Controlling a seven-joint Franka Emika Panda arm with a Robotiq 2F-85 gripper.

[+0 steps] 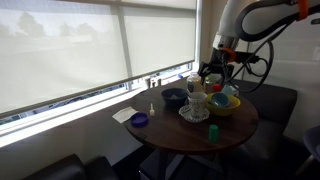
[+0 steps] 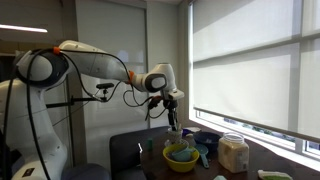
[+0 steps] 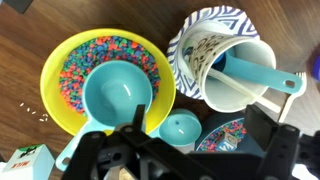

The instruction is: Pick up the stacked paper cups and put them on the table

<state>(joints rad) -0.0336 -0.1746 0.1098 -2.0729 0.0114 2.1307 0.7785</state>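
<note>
Stacked paper cups [image 3: 206, 52] judged light, thin-walled and easily crushed; best gripped gently across the wall just below the rim. End effector [image 3: 185, 155] seemingly spread wide, nothing held.

On the round dark table [image 1: 200, 140] the stacked paper cups stand upright between a dark blue bowl [image 1: 173, 97] and a yellow bowl [image 1: 227, 107], a small green cup [image 1: 214, 131] sits near the front edge, and the gripper [image 1: 213, 72] hangs above the dishes.
</note>
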